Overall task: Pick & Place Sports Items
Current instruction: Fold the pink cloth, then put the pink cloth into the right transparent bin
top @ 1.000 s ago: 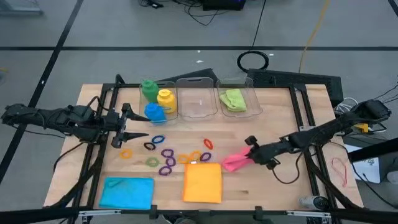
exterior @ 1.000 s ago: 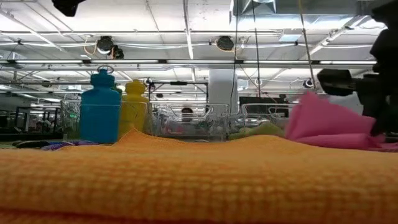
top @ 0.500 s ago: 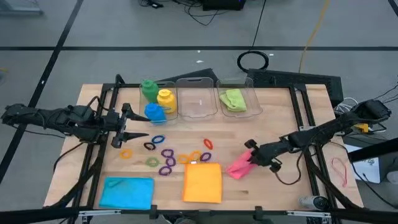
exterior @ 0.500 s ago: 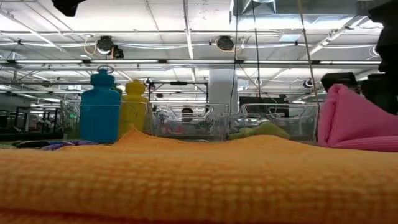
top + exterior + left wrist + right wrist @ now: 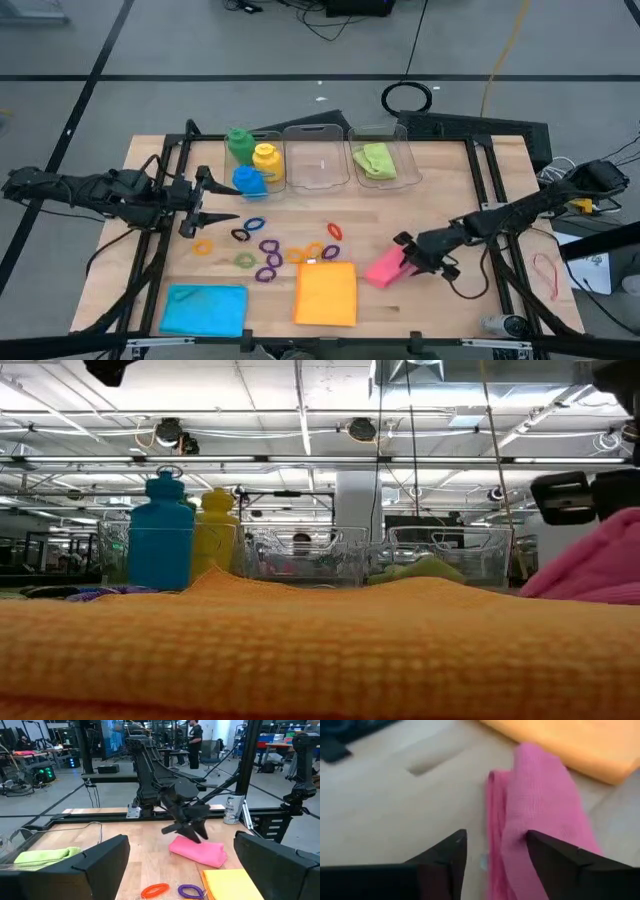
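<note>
The right gripper (image 5: 404, 259) was low over the table (image 5: 440, 190) at the pink cloth (image 5: 384, 267), which lay bunched on the wood just beside the right edge of the orange cloth (image 5: 326, 293). In the right wrist view its two dark fingers (image 5: 441, 861) stood apart with a fold of pink fabric (image 5: 530, 825) running up between them, the cloth lying on the table rather than hanging (whether the pads were touching it at all could not be told). The left gripper (image 5: 207, 203) waited above the left side of the table, its fingers (image 5: 100, 857) spread wide and holding nothing, near the blue bottle (image 5: 249, 180). That bottle stood with the yellow bottle (image 5: 266, 161) and the green bottle (image 5: 239, 143) in a tight group at the back left, inside the leftmost of a row of clear bins (image 5: 316, 160); the green cloth (image 5: 375, 160) lay inside the rightmost bin. The small rings (image 5: 270, 250), purple, orange, yellow and green, were scattered over the middle of the table between the bottles and the orange cloth. The blue cloth (image 5: 205, 309) lay flat at the front left corner, well apart from the pink one. From the low view the orange cloth (image 5: 300, 650) filled the foreground, with the pink cloth (image 5: 600, 570) rising at the right edge.
</note>
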Controlling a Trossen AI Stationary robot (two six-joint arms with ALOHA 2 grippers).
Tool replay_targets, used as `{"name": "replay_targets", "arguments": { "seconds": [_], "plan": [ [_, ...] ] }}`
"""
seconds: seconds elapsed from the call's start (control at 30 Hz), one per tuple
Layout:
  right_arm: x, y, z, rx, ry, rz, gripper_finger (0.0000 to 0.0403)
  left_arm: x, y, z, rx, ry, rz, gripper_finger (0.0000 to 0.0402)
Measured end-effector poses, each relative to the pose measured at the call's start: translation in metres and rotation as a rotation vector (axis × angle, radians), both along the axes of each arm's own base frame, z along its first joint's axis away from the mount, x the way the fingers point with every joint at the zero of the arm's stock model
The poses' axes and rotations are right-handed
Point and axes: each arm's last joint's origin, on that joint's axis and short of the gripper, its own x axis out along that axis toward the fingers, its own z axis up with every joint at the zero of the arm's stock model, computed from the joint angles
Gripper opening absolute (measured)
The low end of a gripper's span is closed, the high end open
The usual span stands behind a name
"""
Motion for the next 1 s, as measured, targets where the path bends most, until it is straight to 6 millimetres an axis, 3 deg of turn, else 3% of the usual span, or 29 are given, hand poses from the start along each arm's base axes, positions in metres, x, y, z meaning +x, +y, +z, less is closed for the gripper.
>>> {"name": "replay_targets", "arguments": {
  "seconds": [0.4,0.53,0.67,0.8,0.9,1.0],
  "plan": [
    [-0.004,0.005,0.002,0.201,0.124,0.111,0.0089,0.000,0.000,0.000,0.000,0.000,0.000,0.0296],
    [-0.002,0.004,0.008,0.226,0.084,0.109,0.0073,0.000,0.000,0.000,0.000,0.001,0.000,0.0296],
    [0.002,-0.002,0.028,0.323,-0.022,0.039,0.0060,0.000,0.000,0.000,0.000,0.000,0.000,0.0296],
    [0.007,-0.012,0.054,0.378,-0.122,-0.147,0.0037,0.000,0.000,0.000,0.000,0.000,0.000,0.0296],
    [0.015,-0.016,0.073,0.331,-0.079,-0.204,0.0004,0.000,0.000,0.000,0.000,0.000,0.000,0.0296],
    [0.026,-0.015,0.086,0.242,-0.001,-0.269,0.0004,0.000,0.000,0.000,0.000,0.000,0.000,0.0296]
  ]
}}
